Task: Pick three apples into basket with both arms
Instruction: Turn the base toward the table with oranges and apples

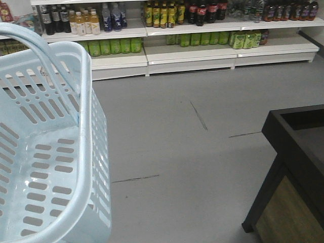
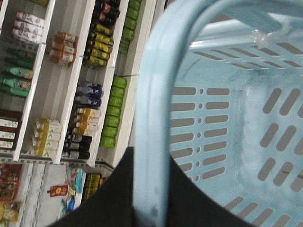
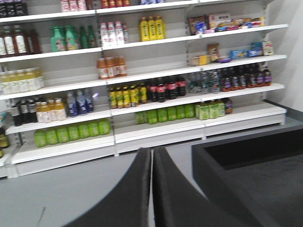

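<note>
The pale blue basket (image 1: 45, 152) hangs at the left of the front view, tilted, with nothing in it. In the left wrist view my left gripper (image 2: 152, 189) is shut on the basket's loop handle (image 2: 158, 118), one black finger on each side of it; the basket's slotted inside (image 2: 236, 127) lies beyond. My right gripper (image 3: 152, 163) is shut and empty, its two black fingers pressed together, pointing towards the shelves above the grey floor. No apples are in view. Neither arm shows in the front view.
White shelves (image 1: 192, 45) with rows of drink bottles run along the back wall. A black display stand (image 1: 293, 172) with a wooden side stands at the right; its dark top also shows in the right wrist view (image 3: 251, 165). Grey floor (image 1: 182, 142) lies between.
</note>
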Tool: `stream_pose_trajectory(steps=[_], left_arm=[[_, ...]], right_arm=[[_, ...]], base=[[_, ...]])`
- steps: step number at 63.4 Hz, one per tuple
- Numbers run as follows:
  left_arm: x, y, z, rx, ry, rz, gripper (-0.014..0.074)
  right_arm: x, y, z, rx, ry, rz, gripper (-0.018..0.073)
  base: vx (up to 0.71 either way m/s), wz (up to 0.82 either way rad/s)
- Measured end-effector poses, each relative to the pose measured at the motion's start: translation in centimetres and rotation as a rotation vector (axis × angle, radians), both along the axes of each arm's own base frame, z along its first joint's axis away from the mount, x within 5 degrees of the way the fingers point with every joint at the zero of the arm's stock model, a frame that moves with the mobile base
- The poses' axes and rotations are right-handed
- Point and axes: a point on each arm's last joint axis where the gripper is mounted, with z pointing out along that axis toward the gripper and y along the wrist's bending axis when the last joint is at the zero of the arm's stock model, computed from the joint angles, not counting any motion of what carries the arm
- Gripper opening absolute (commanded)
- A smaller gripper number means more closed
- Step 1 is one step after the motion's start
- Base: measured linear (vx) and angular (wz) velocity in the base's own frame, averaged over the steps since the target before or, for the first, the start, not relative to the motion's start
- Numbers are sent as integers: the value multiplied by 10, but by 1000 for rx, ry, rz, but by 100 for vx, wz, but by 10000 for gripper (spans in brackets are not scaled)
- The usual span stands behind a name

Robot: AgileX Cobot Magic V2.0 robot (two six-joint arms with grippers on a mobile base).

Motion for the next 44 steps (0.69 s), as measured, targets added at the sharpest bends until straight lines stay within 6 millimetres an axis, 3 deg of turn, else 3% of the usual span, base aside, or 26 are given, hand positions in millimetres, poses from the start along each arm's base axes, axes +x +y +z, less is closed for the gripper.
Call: stream_pose_trajectory(steps=[44], left_arm=[[-3,2,2,-6,-8,1,-6]], right_arm=[[0,0,0,0,1,0,-9]], base=[[9,-50]])
